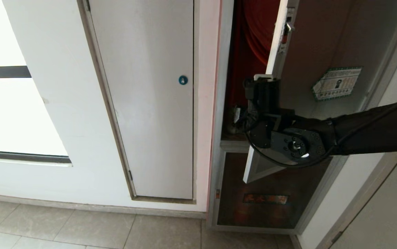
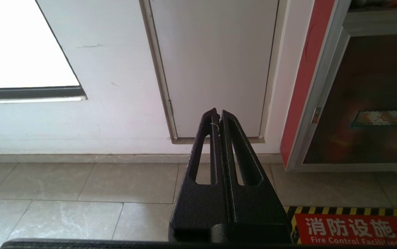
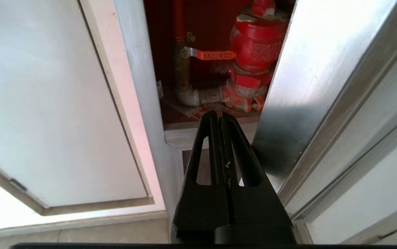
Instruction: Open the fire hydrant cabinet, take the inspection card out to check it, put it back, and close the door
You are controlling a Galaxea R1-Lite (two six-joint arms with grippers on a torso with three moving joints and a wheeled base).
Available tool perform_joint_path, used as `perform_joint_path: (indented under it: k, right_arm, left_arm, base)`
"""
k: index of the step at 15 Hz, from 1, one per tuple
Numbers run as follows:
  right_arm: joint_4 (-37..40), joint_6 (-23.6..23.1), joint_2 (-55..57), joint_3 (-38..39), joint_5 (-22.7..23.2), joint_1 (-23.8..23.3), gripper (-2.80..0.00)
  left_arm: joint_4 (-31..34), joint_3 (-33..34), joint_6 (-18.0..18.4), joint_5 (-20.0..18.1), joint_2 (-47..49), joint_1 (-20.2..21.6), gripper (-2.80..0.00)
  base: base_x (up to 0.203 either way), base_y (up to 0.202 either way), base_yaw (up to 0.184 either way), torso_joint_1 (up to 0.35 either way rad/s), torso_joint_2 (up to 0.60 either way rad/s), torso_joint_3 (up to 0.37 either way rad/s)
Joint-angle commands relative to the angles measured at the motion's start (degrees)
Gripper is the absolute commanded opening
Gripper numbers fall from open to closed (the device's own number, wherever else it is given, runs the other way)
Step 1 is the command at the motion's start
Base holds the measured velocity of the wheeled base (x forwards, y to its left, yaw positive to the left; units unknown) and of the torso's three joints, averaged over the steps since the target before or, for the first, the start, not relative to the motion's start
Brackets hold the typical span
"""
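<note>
The fire hydrant cabinet (image 1: 224, 114) shows its red interior; the door (image 1: 322, 45) stands ajar. Right gripper (image 3: 219, 116), fingers pressed together and empty, noses along the door's free edge, likely to swing it wider. Inspection card unseen; left gripper (image 2: 218, 113) parked, closed.

We see daylight flooding in from a window (image 1: 8, 110) on the left, blown out to pure white. The white wall (image 1: 63, 52) is evenly lit and slightly pink-tinted. The cabinet interior (image 1: 250, 41) sits in deep shadow. Glare streaks the aluminium door edge (image 3: 309, 69). Straight lines bow near picture edges.
</note>
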Motion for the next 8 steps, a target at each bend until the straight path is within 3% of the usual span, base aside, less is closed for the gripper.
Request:
perform_joint_path:
  k: [1,6,8]
  right_arm:
    - [-1.10,0.09,-3.79,4.56,-0.49,-0.29,-2.80]
    - [-6.34,0.08,-10.89,16.16,-0.77,-1.15,-2.80]
    - [-6.74,0.18,-14.53,20.98,-2.90,-1.87,-2.80]
  left_arm:
    - [0.00,0.01,0.03,0.02,0.09,-0.03,-2.80]
    - [0.00,0.01,0.03,0.02,0.09,-0.05,-2.80]
    - [0.00,0.01,0.03,0.02,0.05,-0.04,-2.80]
  base:
    - [0.000,0.000,0.000,0.000,0.00,0.000]
    - [0.000,0.000,0.000,0.000,0.00,0.000]
    - [0.000,0.000,0.000,0.000,0.00,0.000]
